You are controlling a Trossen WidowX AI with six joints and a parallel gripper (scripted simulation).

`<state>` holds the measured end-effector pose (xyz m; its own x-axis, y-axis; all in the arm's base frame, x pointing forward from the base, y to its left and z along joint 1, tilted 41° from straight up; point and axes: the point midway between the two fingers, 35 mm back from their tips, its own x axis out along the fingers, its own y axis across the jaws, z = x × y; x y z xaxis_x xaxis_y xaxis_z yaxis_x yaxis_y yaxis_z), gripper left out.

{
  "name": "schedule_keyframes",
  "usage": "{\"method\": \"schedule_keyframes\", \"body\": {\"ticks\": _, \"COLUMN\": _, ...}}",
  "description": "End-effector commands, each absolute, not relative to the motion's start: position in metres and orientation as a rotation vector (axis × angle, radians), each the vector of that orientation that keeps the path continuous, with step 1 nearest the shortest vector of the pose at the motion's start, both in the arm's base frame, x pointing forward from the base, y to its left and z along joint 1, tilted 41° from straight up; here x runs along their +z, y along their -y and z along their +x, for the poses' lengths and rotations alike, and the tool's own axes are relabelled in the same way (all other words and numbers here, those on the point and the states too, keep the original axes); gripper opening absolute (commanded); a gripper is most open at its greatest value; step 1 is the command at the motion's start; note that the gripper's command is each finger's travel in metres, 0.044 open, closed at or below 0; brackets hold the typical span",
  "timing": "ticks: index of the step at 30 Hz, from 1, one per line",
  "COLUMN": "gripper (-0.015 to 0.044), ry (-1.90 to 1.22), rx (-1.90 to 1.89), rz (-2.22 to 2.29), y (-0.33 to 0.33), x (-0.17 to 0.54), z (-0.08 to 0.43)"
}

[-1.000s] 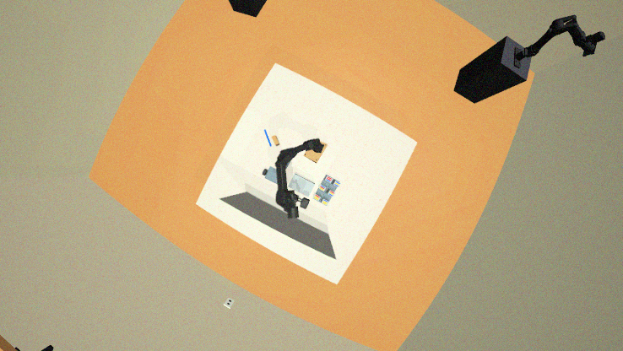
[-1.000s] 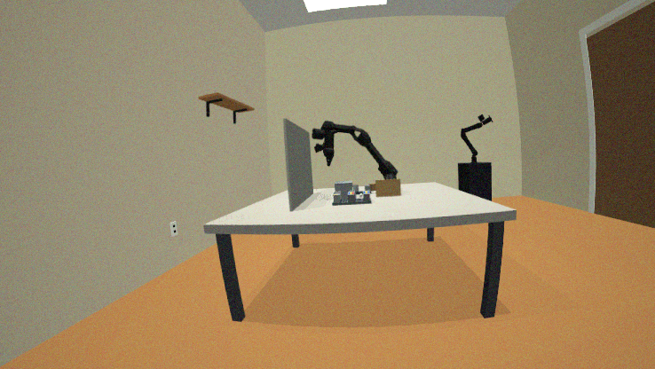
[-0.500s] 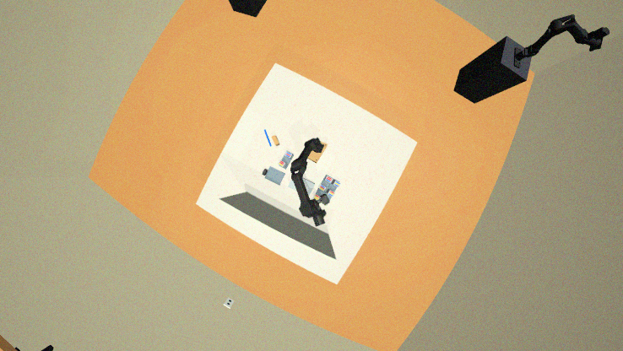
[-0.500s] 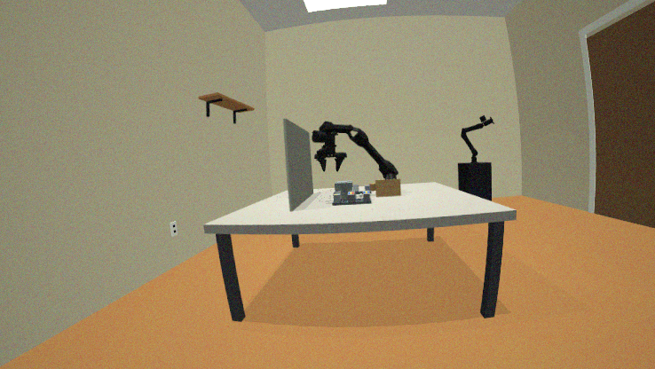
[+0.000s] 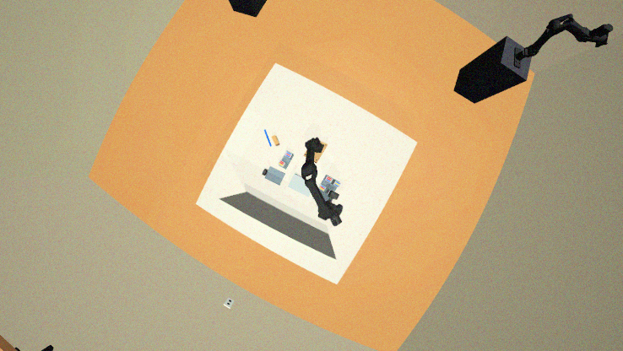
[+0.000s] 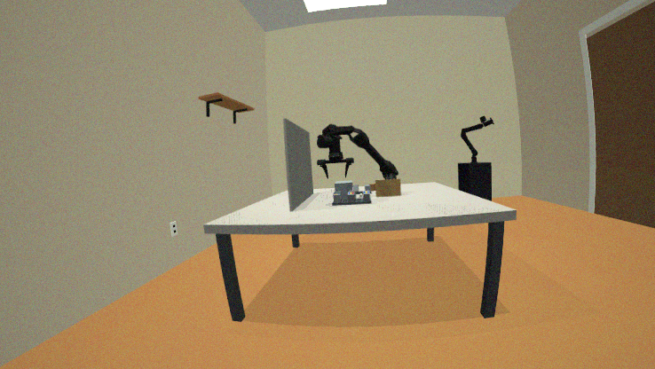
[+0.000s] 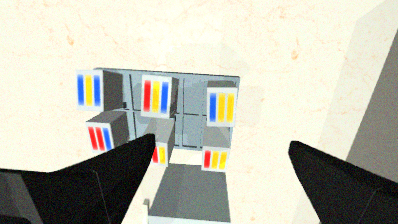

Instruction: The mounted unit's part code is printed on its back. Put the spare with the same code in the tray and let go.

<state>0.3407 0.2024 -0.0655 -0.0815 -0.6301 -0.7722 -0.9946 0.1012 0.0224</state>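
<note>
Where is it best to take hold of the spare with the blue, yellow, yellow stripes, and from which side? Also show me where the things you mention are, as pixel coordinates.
I would come from straight above and grip the upper part of the blue-yellow-yellow spare (image 7: 222, 106) by its left and right walls, as the wrist view shows them: it stands label up, with a gap toward the red-yellow-blue spare (image 7: 156, 96) and no spare on its right.
</note>
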Motion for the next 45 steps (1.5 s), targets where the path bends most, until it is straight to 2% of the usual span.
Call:
{"method": "schedule_keyframes", "body": {"ticks": 1, "gripper": 0.0414, "ry": -1.778, "rx": 0.807, "rz": -1.598, "y": -0.202, "x": -0.070, "z": 0.342}}
{"method": "schedule_keyframes", "body": {"ticks": 5, "gripper": 0.0309, "ry": -1.778, "rx": 0.806, "rz": -1.598, "y": -0.187, "x": -0.081, "z": 0.343}}
{"method": "schedule_keyframes", "body": {"ticks": 6, "gripper": 0.0300, "ry": -1.778, "rx": 0.805, "rz": -1.598, "y": -0.182, "x": -0.085, "z": 0.343}}
{"method": "schedule_keyframes", "body": {"ticks": 45, "gripper": 0.0300, "ry": -1.778, "rx": 0.803, "rz": -1.600, "y": -0.143, "x": -0.128, "z": 0.341}}
